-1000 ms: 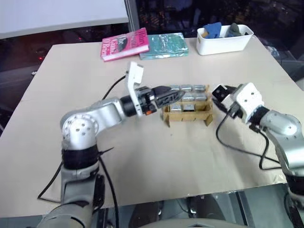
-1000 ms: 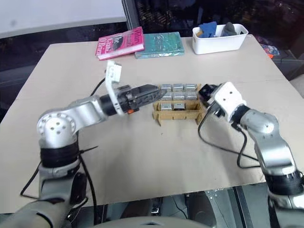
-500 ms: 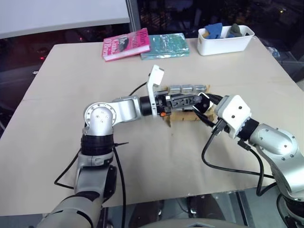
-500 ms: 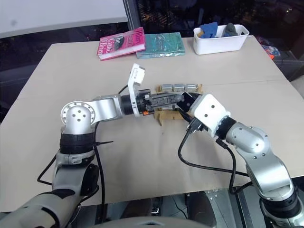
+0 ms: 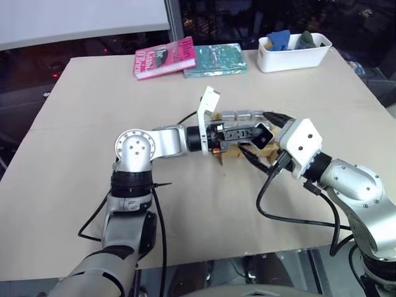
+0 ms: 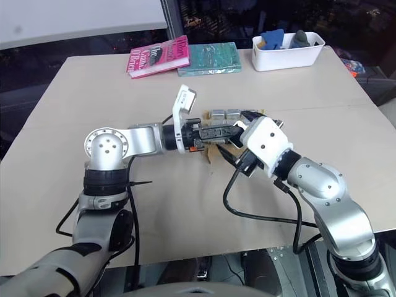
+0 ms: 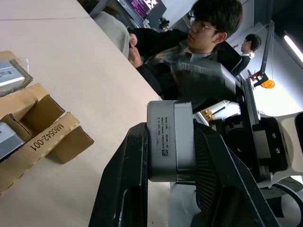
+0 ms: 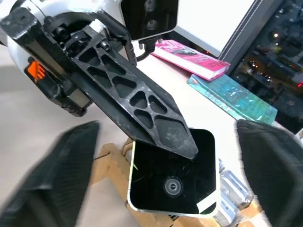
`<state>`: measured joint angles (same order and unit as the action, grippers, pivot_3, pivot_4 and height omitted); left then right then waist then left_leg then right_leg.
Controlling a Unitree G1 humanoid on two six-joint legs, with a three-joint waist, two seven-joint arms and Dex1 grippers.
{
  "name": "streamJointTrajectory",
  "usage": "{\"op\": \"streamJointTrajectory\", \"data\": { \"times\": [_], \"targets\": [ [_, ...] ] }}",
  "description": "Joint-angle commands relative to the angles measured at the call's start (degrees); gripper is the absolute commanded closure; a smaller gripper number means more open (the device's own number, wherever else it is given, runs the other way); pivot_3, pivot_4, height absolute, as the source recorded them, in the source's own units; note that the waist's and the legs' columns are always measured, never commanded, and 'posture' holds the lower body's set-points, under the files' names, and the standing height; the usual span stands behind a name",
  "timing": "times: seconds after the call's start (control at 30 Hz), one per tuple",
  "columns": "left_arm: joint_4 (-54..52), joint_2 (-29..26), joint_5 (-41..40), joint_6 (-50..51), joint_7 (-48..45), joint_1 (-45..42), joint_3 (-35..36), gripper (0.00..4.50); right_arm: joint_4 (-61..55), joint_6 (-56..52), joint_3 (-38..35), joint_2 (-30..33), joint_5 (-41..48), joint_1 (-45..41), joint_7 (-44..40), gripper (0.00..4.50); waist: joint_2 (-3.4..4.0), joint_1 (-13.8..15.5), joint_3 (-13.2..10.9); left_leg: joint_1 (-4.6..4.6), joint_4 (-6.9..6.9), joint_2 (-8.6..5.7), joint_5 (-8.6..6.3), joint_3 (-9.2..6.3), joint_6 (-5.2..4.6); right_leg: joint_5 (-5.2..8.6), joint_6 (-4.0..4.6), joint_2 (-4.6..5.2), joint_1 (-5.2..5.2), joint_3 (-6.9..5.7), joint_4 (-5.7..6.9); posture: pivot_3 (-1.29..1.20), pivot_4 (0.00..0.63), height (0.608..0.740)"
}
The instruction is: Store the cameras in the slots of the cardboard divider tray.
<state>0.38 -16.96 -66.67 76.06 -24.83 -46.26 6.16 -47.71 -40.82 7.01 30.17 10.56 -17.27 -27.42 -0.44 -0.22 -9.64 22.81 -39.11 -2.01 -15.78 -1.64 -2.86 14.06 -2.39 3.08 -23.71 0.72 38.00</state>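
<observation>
Silver-grey and black-faced, one of the cameras (image 8: 173,182) is sitting clamped between the fingers of the left hand (image 5: 257,133), which is holding it level just above the cardboard divider tray (image 5: 242,153) at mid desk (image 5: 74,173). The right hand (image 5: 267,137) is standing with its fingers spread wide on either side of that camera, not touching it, so this looks like a hand-over step with the left hand carrying the load. More cameras (image 5: 241,114) are already lying in the tray's far row, and the wrist view is showing an empty cardboard slot (image 7: 40,113) on the near side. Next, the left hand is probably needing to bring the block over a free slot, square it to the dividers, lower it and only then part its fingers, while the right hand is keeping clear
</observation>
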Motion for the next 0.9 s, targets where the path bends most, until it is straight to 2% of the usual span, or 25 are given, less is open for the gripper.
{"op": "streamJointTrajectory", "data": {
  "times": [0.03,0.2,0.4,0.57,0.67,0.9],
  "targets": [
    [1.6,-2.7,6.4,-7.0,-6.5,-4.0,-2.4,3.78,-3.7,-0.4,-2.9,0.8,-1.3,3.7,2.1,0.02,0.00,0.2,0.0,0.00,0.00,-0.01,0.00,-0.02,0.00,0.00,0.00,-0.01,0.00,-0.02,-0.01,0.00,0.150,0.740],
    [12.2,-6.4,24.1,-24.8,-23.6,-11.3,-14.9,3.78,-7.3,-1.4,-14.4,-0.2,2.8,16.1,1.4,0.02,0.00,1.2,0.0,0.03,0.05,-0.09,0.00,0.02,0.00,0.01,0.01,-0.18,0.01,-0.03,-0.06,0.00,0.150,0.740],
    [31.5,-0.6,40.6,-46.2,-37.5,-19.1,-24.2,3.78,-12.1,2.1,-27.3,-1.7,7.5,31.0,-0.4,0.02,-0.01,1.2,0.0,0.10,0.06,-0.18,-0.02,0.03,-0.06,0.03,-0.03,-0.15,0.02,-0.04,-0.14,0.00,0.150,0.740],
    [47.5,5.8,50.9,-63.1,-41.0,-24.5,-26.3,3.78,-12.3,10.0,-32.3,-2.5,12.6,40.9,1.9,0.02,-0.05,0.5,0.0,0.08,0.06,-0.08,-0.07,0.17,-0.16,0.04,-0.06,-0.25,0.00,-0.01,-0.10,0.00,0.150,0.740],
    [56.5,8.7,57.2,-74.0,-39.7,-27.4,-27.3,3.78,-12.3,15.8,-33.9,-1.8,17.6,47.0,4.0,0.02,-0.06,0.6,0.0,0.06,0.03,-0.06,-0.22,0.17,-0.42,0.05,-0.07,-0.28,0.01,-0.03,-0.08,0.00,0.150,0.740],
    [66.8,11.3,63.7,-82.2,-41.2,-31.2,-25.0,3.78,-12.3,28.2,-34.6,4.1,26.0,57.2,9.1,0.02,-0.14,0.7,-0.1,0.09,-0.07,-0.06,-0.33,0.23,-0.60,0.10,-0.17,-0.27,0.02,-0.07,-0.07,0.00,0.150,0.740]
  ]
}}
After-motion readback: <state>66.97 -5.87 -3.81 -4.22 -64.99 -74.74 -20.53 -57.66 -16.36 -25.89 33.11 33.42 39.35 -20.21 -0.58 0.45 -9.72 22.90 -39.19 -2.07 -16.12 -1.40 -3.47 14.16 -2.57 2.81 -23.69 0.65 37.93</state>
